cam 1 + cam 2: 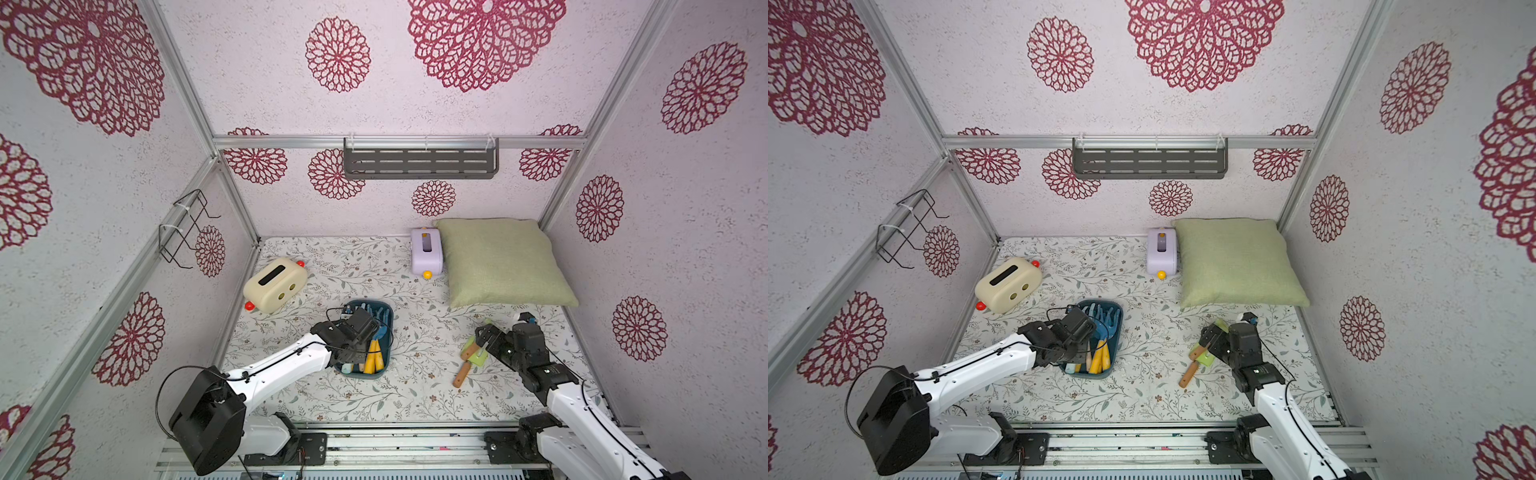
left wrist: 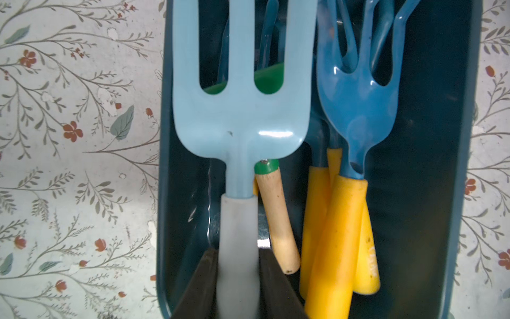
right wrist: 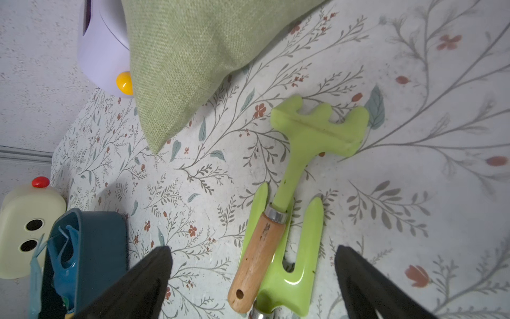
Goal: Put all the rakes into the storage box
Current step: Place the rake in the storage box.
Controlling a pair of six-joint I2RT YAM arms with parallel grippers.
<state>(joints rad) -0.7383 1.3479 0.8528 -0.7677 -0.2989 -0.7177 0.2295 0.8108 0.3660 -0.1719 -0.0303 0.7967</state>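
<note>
Hovering over the lime-green wooden-handled rake (image 3: 292,171), the right end effector (image 3: 252,250) gapes; the left end effector (image 2: 237,252) straddles a pale-blue fork (image 2: 240,116), grip indeterminable.

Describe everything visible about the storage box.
The storage box is a shallow, dark teal tray of glossy plastic with rounded corners and low walls, lying flat near the middle of the floral table cover. Inside lie a pale blue fork, blue tools with yellow handles and a wooden-handled tool, handles toward the robot. The left gripper reaches in, its fingers against the fork's handle.
</note>
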